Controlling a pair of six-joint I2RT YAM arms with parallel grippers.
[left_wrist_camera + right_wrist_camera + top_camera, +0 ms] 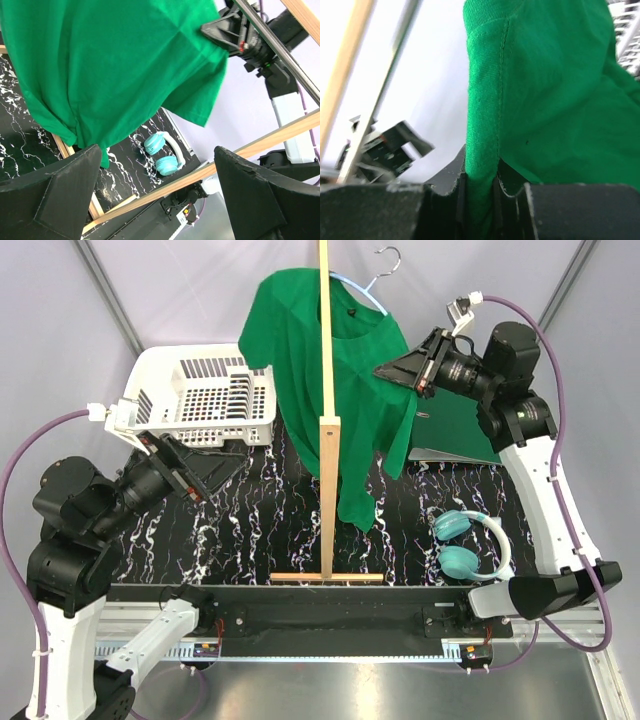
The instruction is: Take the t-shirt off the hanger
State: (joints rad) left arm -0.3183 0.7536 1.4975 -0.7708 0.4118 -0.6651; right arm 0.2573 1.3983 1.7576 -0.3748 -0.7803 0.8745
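Observation:
A green t-shirt [340,380] hangs on a thin light blue hanger [362,292] with a silver hook [388,260], up on the wooden stand. My right gripper [385,371] is shut on the hemmed edge of the shirt's right sleeve; the right wrist view shows the fabric [545,90] pinched between the closed gripper [479,182]. My left gripper [218,472] is open and empty, at the shirt's left, apart from it. In the left wrist view the shirt [115,65] hangs beyond that open gripper [156,150]. Most of the hanger is hidden under the shirt.
The tall pale wooden stand [325,390] rises from a base bar [326,577] on the black marbled table. A white basket [200,395] sits back left. Teal headphones [465,545] lie at the right, also in the left wrist view [162,152]. A dark green flat board [455,425] lies back right.

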